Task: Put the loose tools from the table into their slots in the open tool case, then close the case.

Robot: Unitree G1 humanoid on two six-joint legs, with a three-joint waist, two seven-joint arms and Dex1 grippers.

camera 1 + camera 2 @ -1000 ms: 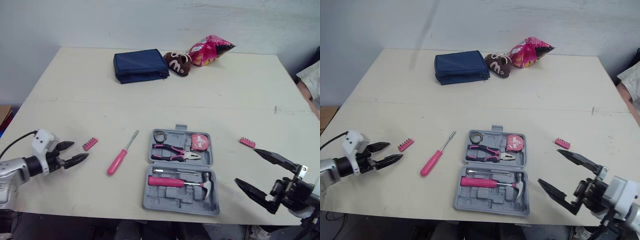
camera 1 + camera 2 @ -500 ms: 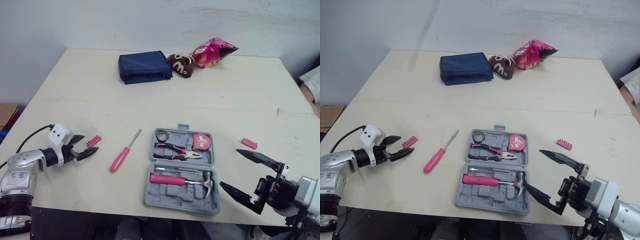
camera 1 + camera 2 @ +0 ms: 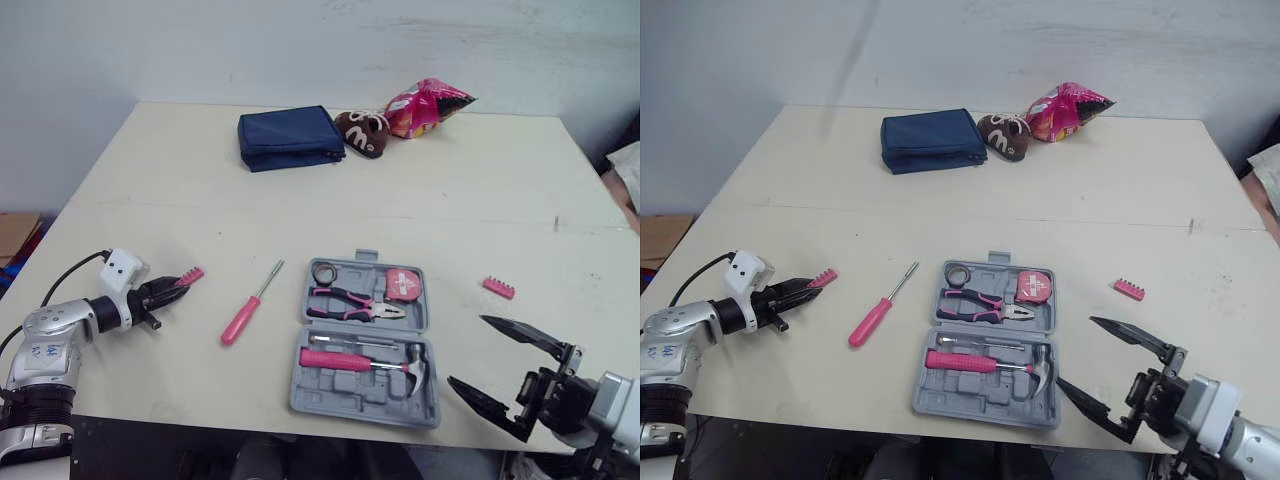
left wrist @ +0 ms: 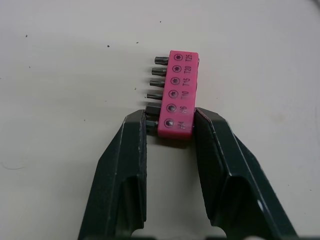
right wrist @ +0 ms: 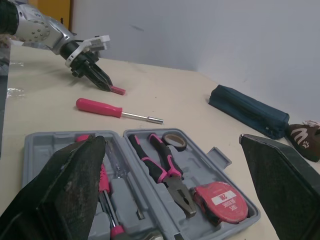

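A pink bit holder (image 4: 179,92) lies on the table at the left, and my left gripper (image 3: 178,287) is shut on its near end, one finger pressing each side. The pink-handled screwdriver (image 3: 248,305) lies loose between it and the open grey tool case (image 3: 340,387). The case holds pliers (image 3: 350,305), a hammer (image 3: 360,362) and a tape measure (image 3: 400,283). A second pink bit holder (image 3: 498,288) lies to the right of the case. My right gripper (image 3: 467,350) hovers open by the case's near right corner, with nothing between its fingers.
At the table's far side sit a blue pouch (image 3: 290,137), a brown plush shoe (image 3: 362,130) and a pink snack bag (image 3: 430,103). The table's front edge runs just below the case and both grippers.
My left gripper has moved forward to the pink bit holder and shut on its end. The right gripper has sunk slightly toward the front edge and stays open.
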